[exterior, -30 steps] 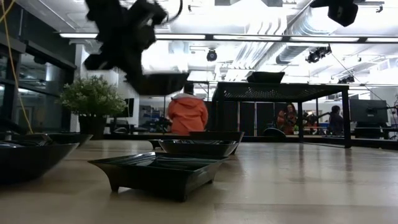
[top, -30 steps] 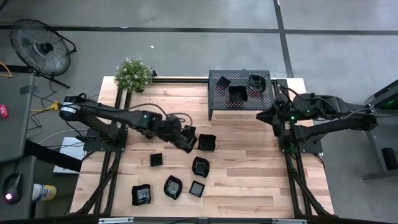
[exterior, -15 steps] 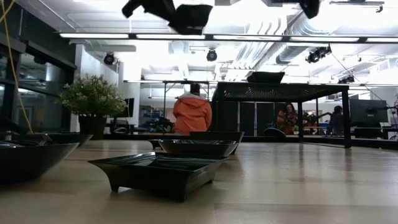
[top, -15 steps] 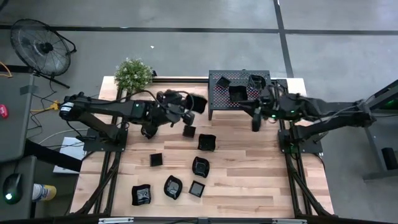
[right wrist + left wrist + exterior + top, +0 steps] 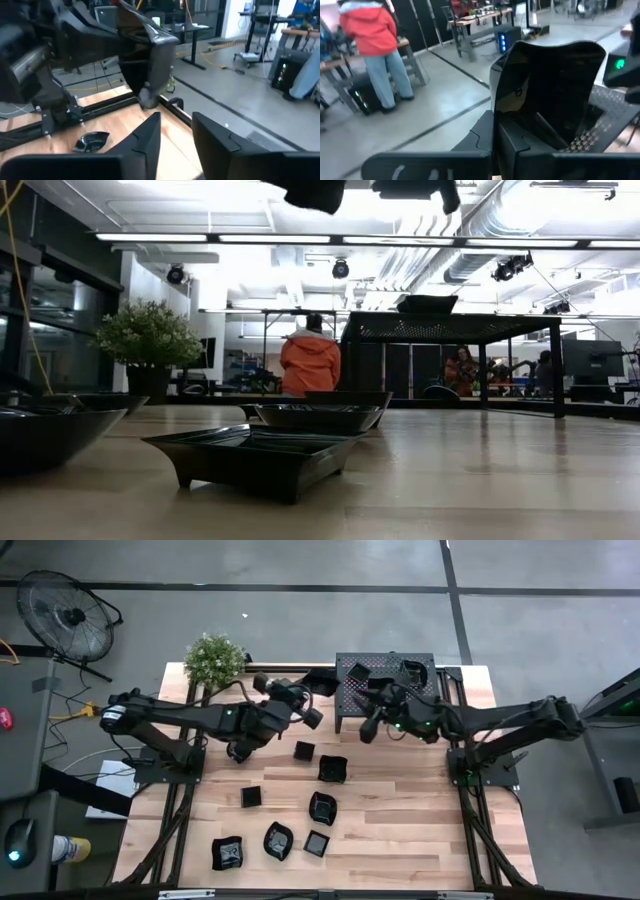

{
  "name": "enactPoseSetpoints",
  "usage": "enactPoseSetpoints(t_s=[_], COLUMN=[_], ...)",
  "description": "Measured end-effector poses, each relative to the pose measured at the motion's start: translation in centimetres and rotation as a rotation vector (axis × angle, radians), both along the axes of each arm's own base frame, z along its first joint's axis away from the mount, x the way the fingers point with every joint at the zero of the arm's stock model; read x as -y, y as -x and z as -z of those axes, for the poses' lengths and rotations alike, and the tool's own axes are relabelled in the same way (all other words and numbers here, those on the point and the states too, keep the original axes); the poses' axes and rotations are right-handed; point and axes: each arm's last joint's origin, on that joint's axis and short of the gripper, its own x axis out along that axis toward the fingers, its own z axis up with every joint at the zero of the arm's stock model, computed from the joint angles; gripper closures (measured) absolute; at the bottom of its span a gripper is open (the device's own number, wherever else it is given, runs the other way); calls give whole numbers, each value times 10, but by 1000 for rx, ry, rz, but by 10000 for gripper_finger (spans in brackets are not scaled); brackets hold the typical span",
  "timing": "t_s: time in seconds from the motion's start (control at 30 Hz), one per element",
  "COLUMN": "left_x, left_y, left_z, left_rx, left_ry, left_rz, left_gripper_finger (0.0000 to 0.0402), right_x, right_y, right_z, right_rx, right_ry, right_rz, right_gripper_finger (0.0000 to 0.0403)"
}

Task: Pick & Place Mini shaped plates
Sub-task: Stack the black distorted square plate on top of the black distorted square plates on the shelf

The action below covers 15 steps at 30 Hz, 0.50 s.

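My left gripper (image 5: 302, 710) is shut on one black glossy mini plate (image 5: 314, 719), held high above the table just left of the black perforated rack (image 5: 346, 704). My right gripper (image 5: 366, 728) hangs open in front of the rack and faces that plate (image 5: 150, 55) from the right, touching nothing. Three mini plates (image 5: 380, 690) rest on the rack's top. Several more (image 5: 322, 807) lie bottom-down on the wooden table, two of them (image 5: 304, 751) on the near side of the grippers. The low view shows both grippers only at its top edge (image 5: 315, 192). My left gripper pinches the plate by its rim (image 5: 504, 116) between its two fingers (image 5: 517, 145). The fingers lie about level and point toward the table's right side. The plate stands tipped up on edge beyond the fingertips, lifted clear of the table and rack.
A potted plant (image 5: 214, 658) stands at the table's far left corner. The rack (image 5: 450, 328) takes up the far middle. A person in an orange jacket (image 5: 310, 365) stands in the room beyond the table. Bare wood lies at the table's near right (image 5: 430, 830).
My left gripper has risen with the plate and gone toward the far edge and the rack, rolling so that the plate now stands on edge. My right gripper has swung from the table's right side leftward, toward the held plate.
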Motion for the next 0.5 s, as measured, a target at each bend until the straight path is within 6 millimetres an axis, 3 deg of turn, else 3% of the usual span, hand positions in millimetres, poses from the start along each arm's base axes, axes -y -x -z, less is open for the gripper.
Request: enactPoseSetpoints(t_s=[0.27,0.5], left_x=[-12,-19], left_y=[-12,-19], left_z=[7,5], left_rx=[-67,-61], left_ry=[-20,-49], left_rz=[63,108], left_gripper_finger=[401,401], right_x=[6,13], right_y=[-11,-11], right_z=[-2,-2], right_rx=[69,118], right_ry=[40,-36], right_rz=[4,28], right_gripper_finger=[220,202])
